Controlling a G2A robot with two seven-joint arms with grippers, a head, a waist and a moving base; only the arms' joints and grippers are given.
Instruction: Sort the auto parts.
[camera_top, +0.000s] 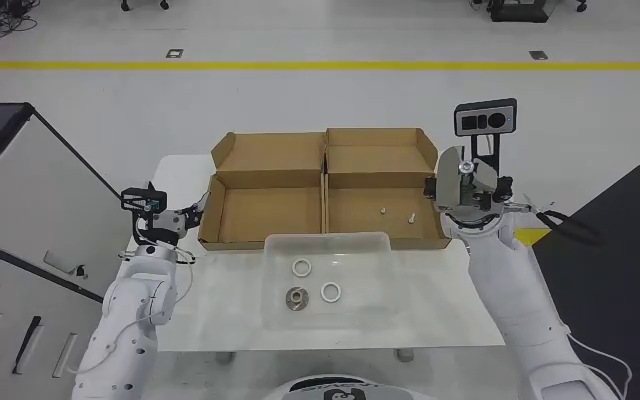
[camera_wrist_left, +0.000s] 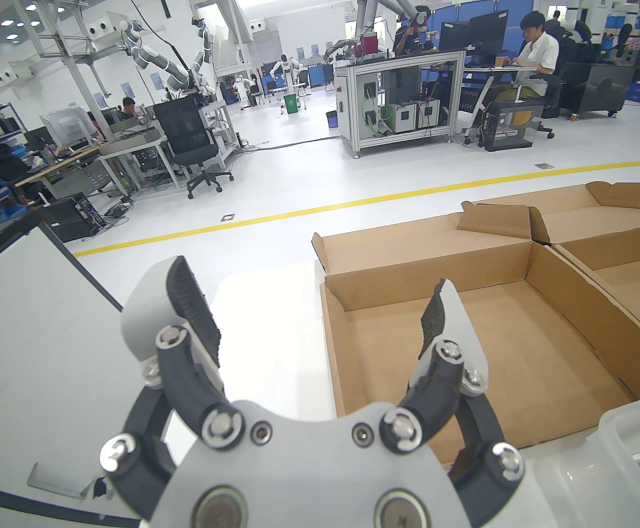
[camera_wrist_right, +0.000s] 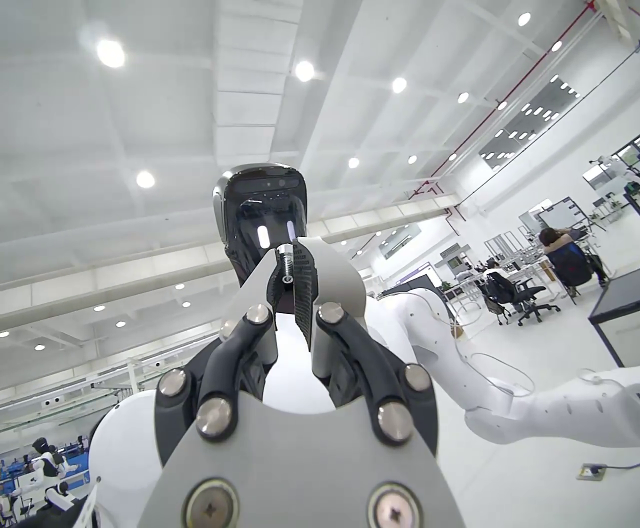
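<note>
On the far half of the desk (camera_top: 420, 300) you see two open cardboard boxes standing side by side, their inner walls touching. The left box (camera_top: 265, 215) has a bare floor. The right box (camera_top: 360, 215) holds two small pale parts (camera_top: 384, 210), lying near each other toward its right side.

Just near of the boxes, at the middle of the desk, stands a clear tray (camera_top: 325, 238). Inside it you find two white rings (camera_top: 301, 267), one farther and one nearer and more to the right. A metal gear-like part (camera_top: 296, 297) lies just left of the nearer ring.

At the left, the left end effector (camera_wrist_left: 309, 272) is beside the left wall of the left box, close to its near corner. Its fingers (camera_wrist_left: 192, 305) are wide apart and nothing is between them. From its wrist view you look past them into the left box.

At the right, the right end effector (camera_wrist_right: 290, 255) is raised just beside the right wall of the right box and turned upward. Its fingers are closed tight on a small bolt (camera_wrist_right: 286, 262) of bright metal with a threaded shaft, pinched right at the fingertips. In the top view you find this end effector (camera_top: 463, 172) above the right edge of the desk.
</note>
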